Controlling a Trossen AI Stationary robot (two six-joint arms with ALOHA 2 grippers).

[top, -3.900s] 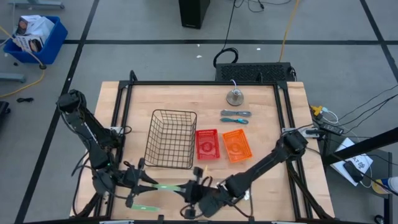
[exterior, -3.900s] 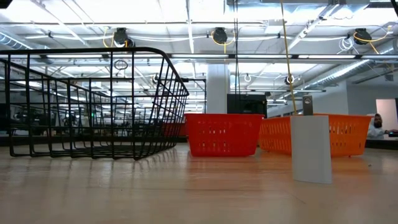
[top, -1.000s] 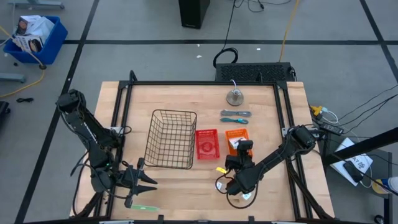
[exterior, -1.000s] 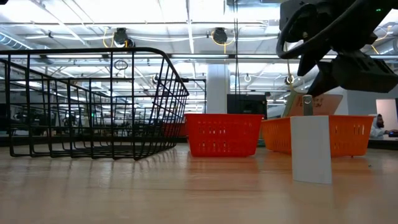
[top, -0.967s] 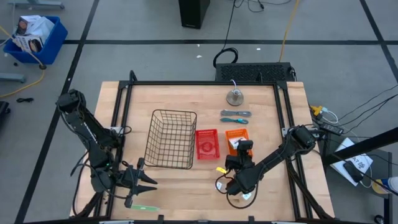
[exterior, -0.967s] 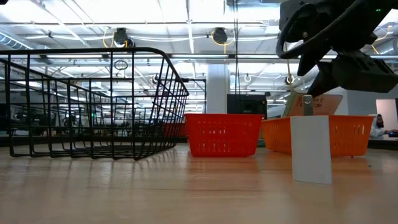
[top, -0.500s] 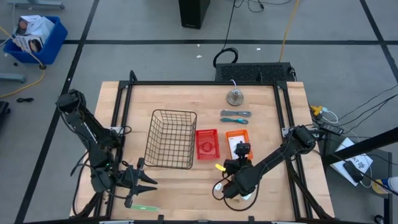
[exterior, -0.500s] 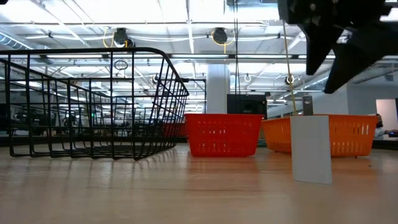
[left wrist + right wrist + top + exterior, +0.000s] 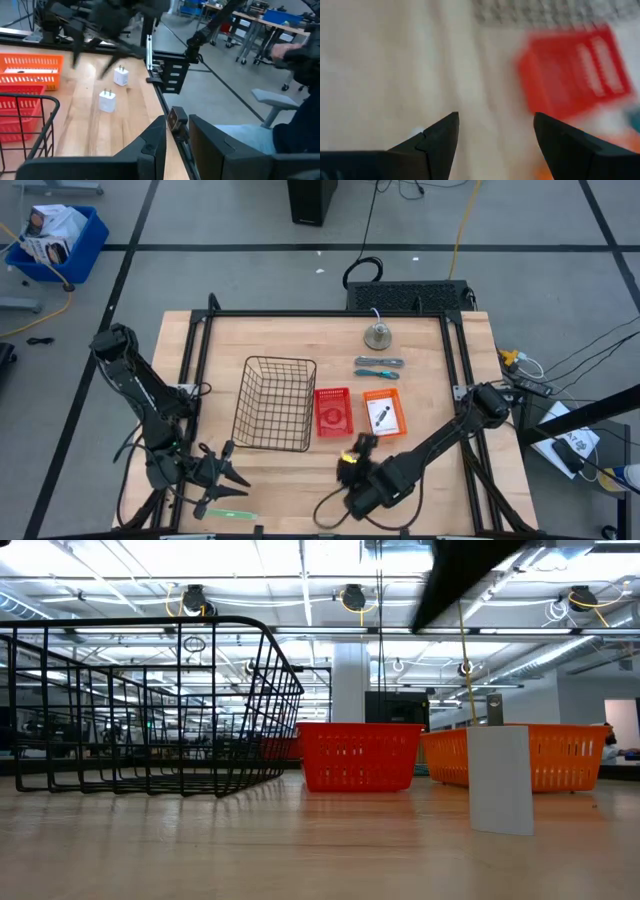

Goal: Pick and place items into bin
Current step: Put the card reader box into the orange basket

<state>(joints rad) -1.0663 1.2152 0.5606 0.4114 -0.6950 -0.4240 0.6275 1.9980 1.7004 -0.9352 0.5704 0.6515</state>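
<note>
Pale-green strip flat on tabletop near front edge, just beside left claw. Two white blocks upright on wood, near each other. Two blue-grey tools behind orange bin, beside red bin. Wire basket left of those. Left claw slightly open, holding nothing. Right claw over front-centre tabletop, fingers parted, gripping nothing.

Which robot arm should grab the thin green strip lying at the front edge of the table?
Probably the left. Its open pincer hovers right beside the thin pale-green strip, while the right pincer is farther away near the red tray.
</note>
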